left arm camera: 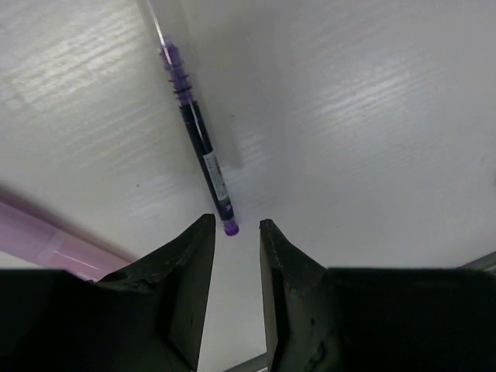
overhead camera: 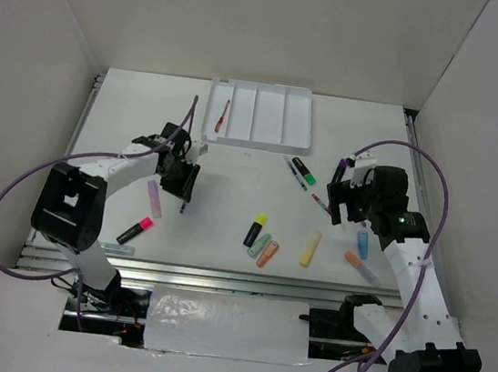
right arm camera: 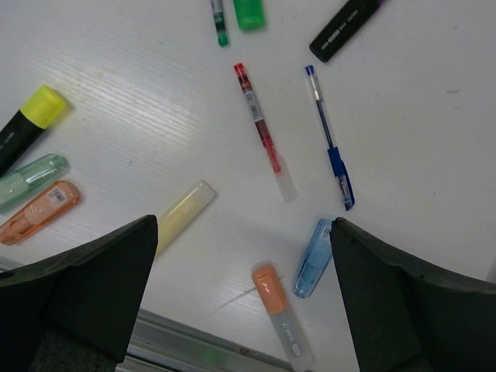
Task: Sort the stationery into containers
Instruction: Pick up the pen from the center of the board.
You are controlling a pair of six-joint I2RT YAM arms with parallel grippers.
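Observation:
The white four-compartment tray stands at the back, with one red pen in its leftmost compartment. My left gripper is low over the table, its jaws a narrow gap apart with nothing between them. A thin purple pen lies flat just ahead of the tips, its end at the gap's mouth. My right gripper hangs wide open and empty above an orange marker, a blue marker, a red pen and a blue pen.
A pink marker lies left of the left gripper, and a pink-capped highlighter nearer the front. Mid-table lie a yellow-capped highlighter, a green marker, an orange marker and a yellow marker. A green-capped highlighter lies behind the right gripper.

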